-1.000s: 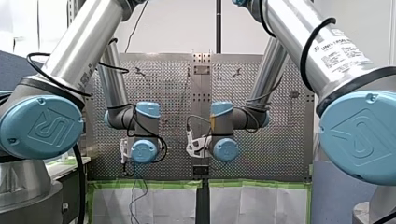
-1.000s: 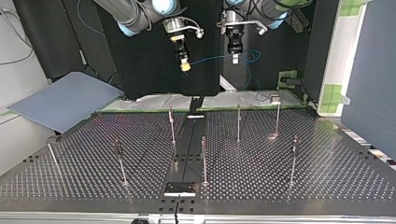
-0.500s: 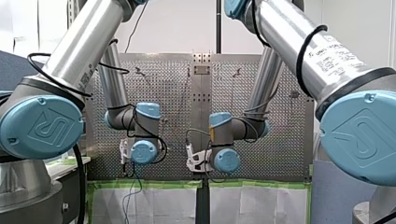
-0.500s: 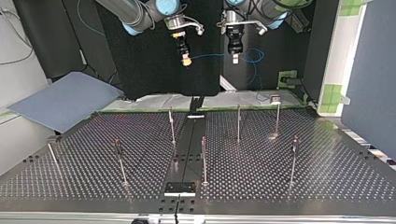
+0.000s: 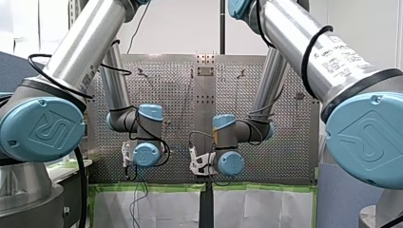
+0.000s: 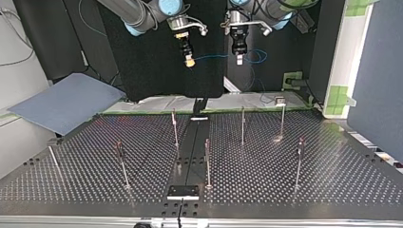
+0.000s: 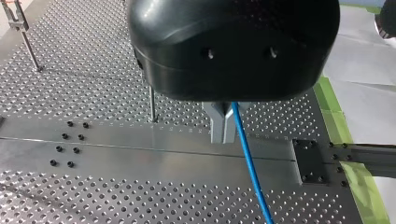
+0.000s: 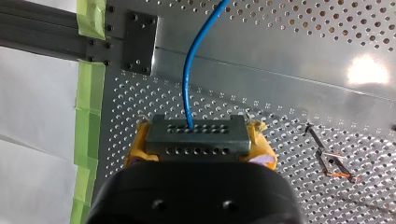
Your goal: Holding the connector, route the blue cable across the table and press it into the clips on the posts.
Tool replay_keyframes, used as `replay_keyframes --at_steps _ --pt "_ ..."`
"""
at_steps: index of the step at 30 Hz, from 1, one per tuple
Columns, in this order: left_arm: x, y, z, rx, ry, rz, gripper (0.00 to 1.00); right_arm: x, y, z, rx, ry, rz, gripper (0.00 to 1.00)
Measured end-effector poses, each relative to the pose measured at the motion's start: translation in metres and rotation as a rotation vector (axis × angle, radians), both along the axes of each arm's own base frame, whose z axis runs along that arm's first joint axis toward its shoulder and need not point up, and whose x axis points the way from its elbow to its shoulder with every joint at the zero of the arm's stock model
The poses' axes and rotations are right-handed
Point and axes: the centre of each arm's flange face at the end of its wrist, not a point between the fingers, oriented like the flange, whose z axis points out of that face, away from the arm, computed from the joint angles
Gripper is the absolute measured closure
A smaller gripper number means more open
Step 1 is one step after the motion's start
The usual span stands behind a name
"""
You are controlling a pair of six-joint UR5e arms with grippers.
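Lowered slightly since a second ago, my right gripper (image 6: 190,61) hangs upper centre in the top view, yellow pads (image 8: 265,150) clamped on the connector (image 8: 196,137). My left gripper (image 7: 222,123) pinches the blue cable (image 7: 247,158) alongside. Both hang well above the posts (image 6: 242,124), near the table (image 6: 285,190) edge.

Only legible print: white label (image 5: 343,51) on the right arm's upper tube (image 5: 304,42), reads roughly "UNIVERSAL ROBOTS"; the smaller lines under it are too fine to read. Big blue joint caps (image 5: 40,130) carry an embossed UR-style logo.
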Motion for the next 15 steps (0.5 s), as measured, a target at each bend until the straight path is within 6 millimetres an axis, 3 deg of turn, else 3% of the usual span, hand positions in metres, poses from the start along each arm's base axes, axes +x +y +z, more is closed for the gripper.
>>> replay_keyframes --at_steps 11,15 --pt "-0.001 0.000 0.000 0.002 0.001 0.000 1.00 0.000 0.000 0.000 0.000 0.001 0.000 1.00" --pt "-0.010 -0.001 0.005 0.030 0.012 -0.016 1.00 0.003 -0.003 0.011 -0.008 -0.009 -0.016 1.00"
